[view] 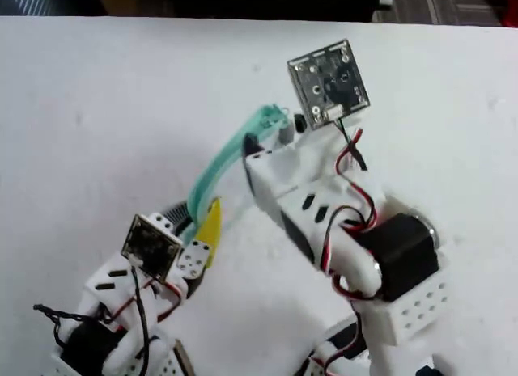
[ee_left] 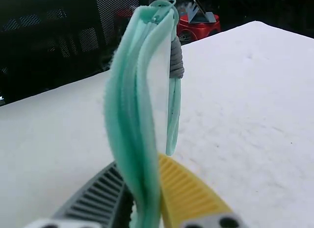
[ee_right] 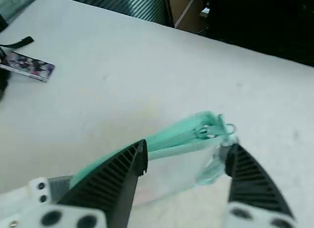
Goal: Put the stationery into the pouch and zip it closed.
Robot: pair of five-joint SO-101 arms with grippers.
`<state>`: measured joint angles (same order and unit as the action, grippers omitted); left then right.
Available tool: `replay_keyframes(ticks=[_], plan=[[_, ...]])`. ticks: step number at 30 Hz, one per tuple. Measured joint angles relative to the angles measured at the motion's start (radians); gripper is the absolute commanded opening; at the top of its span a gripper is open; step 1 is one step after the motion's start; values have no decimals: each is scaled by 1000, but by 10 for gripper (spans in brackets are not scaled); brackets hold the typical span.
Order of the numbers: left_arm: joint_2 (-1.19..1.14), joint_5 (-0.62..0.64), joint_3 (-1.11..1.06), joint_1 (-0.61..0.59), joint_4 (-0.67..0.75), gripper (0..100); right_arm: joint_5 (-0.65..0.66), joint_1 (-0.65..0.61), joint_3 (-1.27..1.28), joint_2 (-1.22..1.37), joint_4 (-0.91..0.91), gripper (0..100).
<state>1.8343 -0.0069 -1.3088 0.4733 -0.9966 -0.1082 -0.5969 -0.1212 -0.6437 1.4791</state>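
A mint green pouch (view: 214,170) with a clear side stands on edge, lifted off the white table (view: 97,125). My left gripper (view: 197,220) is shut on its near end, with the yellow finger (ee_left: 189,193) on one side and the grey finger (ee_left: 95,196) on the other. The zip slider (ee_right: 212,131) sits at the pouch's far end, with a mint loop (ee_left: 172,115) hanging beside it. My right gripper (ee_right: 189,162) is open, its black fingers (ee_right: 115,176) standing either side of that far end, close to the slider. What is inside the pouch (ee_right: 169,139) is not clear.
The left arm's camera board with a black cable shows above the table in the right wrist view, away from the pouch. The right arm's body (view: 364,238) stands over the table's near right part. A dark room lies beyond the far edge.
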Motion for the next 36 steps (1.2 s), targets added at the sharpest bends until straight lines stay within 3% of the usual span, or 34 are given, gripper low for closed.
replay_keyframes(ticks=[5,14,27,29,32,36], plan=[[0,0,-3,0,2,22,-118,-92,-14,25,15,317],[0,0,-3,0,2,22,-209,-117,-43,230,9,317],[-2,-46,-3,-2,2,22,-226,-135,-376,517,161,311],[-2,-46,-3,-2,2,23,-226,-140,-396,545,183,256],[-3,-46,-3,-2,2,46,-226,-135,-408,588,193,30],[-3,-46,-3,-5,2,238,-206,-80,-419,624,195,14]])
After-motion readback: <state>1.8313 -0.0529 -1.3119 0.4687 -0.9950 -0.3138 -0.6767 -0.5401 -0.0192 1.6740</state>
